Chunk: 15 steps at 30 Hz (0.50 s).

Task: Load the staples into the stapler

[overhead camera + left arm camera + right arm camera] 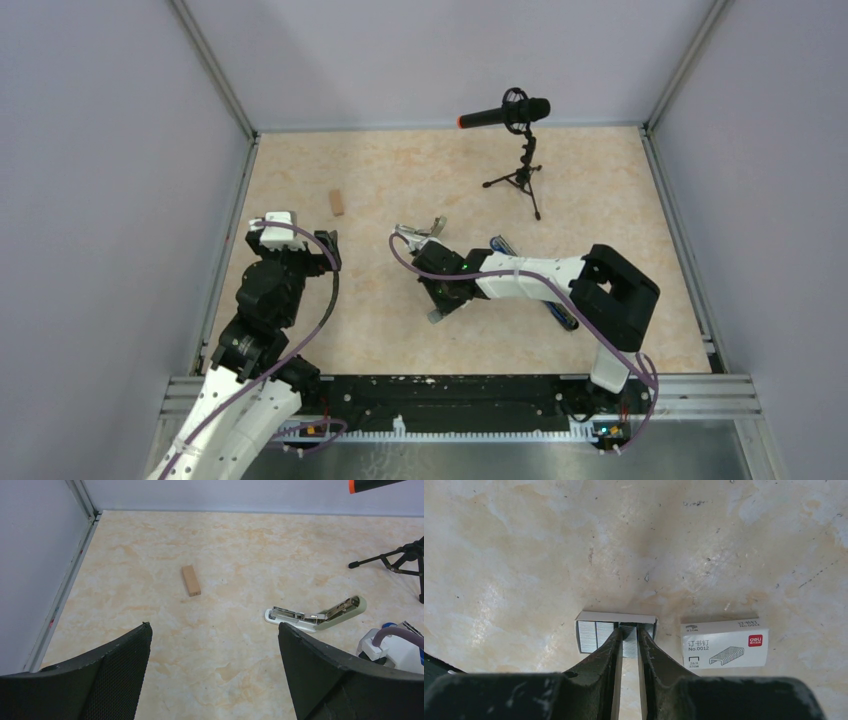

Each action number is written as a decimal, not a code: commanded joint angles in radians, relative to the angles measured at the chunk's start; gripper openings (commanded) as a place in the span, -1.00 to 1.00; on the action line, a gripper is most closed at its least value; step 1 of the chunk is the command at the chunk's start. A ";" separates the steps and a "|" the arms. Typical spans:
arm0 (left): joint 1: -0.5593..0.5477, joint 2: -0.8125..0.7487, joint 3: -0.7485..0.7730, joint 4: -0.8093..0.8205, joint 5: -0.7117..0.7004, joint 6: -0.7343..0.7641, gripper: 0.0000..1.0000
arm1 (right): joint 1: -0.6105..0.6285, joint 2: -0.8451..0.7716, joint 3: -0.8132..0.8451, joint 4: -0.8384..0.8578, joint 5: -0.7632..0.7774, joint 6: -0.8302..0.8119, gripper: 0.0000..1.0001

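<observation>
Right wrist view, looking down: my right gripper [629,634] is narrowed to a slim gap, its 2 dark fingers straddling 1 section of the grey staple block [596,636]. The tips appear to pinch that section. The block lies flat on the table [240,550], just left of the white staple box [724,643], which has a small red mark and is apart from the block.

I judge the staples to be light but brittle. A glued strip snaps or sheds if it is squeezed hard or twisted, and its metal sides are slick. The best hold is across the long sides near the middle, kept level.

Left wrist view: the left gripper [214,626] is spread wide and holds nothing. Beyond it the pale stapler [320,616] lies hinged open with its silvery rail exposed. The stapler is rigid, but probably light enough to slide when pushed.

The table is smooth, marbled beige and looks hard. A wooden block [191,580] lies farther back, and a microphone [505,112] on a tripod stands at the rear. Plain pale walls [100,150] enclose 3 sides.
</observation>
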 commanded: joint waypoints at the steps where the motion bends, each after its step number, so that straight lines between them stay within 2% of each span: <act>1: -0.001 -0.002 -0.005 0.050 -0.003 0.001 0.97 | 0.015 -0.043 0.029 -0.026 0.034 0.000 -0.69; 15: -0.001 -0.002 -0.005 0.051 0.000 0.000 0.97 | 0.015 -0.089 0.025 -0.013 0.027 0.013 -0.70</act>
